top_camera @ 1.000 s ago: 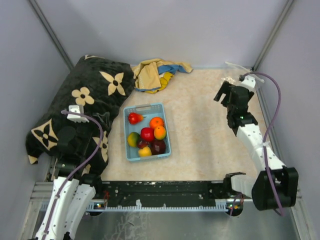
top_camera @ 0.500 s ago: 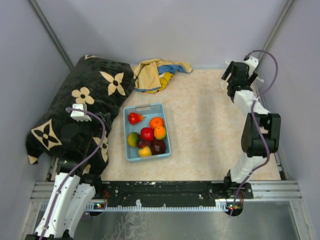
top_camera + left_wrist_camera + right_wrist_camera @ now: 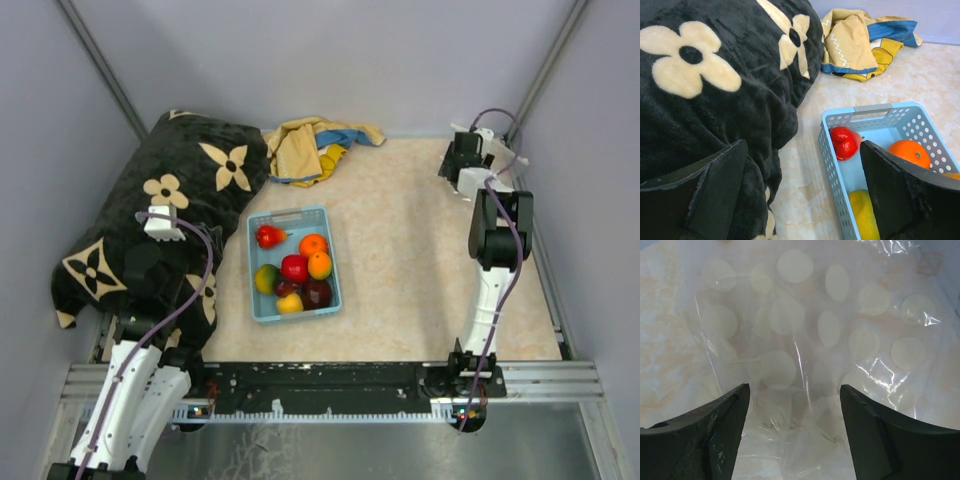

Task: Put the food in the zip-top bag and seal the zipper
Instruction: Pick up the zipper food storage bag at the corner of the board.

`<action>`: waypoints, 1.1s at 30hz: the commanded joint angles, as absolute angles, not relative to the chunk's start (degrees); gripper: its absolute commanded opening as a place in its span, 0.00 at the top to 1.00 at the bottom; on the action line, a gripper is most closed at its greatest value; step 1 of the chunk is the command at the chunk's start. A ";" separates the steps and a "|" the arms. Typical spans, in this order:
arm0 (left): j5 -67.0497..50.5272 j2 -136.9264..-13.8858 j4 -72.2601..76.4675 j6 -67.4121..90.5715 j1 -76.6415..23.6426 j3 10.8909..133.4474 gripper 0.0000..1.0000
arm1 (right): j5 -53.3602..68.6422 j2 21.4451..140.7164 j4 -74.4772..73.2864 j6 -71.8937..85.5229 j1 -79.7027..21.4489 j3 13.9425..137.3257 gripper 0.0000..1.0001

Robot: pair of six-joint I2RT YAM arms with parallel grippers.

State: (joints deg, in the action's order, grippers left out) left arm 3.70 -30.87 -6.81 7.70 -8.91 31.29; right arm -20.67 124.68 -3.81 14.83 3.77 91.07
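Black flowered blanket (image 3: 190, 180), crumpled yellow cloth (image 3: 310, 148), light-blue basket (image 3: 288, 214).

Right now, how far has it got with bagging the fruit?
Nothing is done yet: the toy fruits all lie in the blue basket. In hand: the right gripper hovers open over the clear bag in the far corner, not gripping it. The left gripper is open near the basket. Left: bagging every fruit, sealing the bag.

Food (image 3: 295, 270) in basket (image 3: 253, 262) at centre, blanket (image 3: 190, 180) to its left, cloth (image 3: 305, 148) behind, zip-top bag (image 3: 805, 340) far right.
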 commanded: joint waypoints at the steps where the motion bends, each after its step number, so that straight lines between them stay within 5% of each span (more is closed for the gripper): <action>1: 4.15 -31.10 -5.27 8.55 -8.97 31.29 0.00 | -17.87 126.56 -5.63 11.74 4.31 95.05 0.32; 13: 3.25 -31.65 -5.92 9.68 -8.96 31.10 0.00 | -9.55 118.59 -4.23 6.75 3.28 85.06 1.00; 33: -20.56 -42.02 -4.51 10.63 -9.05 38.79 0.00 | 7.70 80.88 -8.35 -0.52 -11.58 59.01 1.00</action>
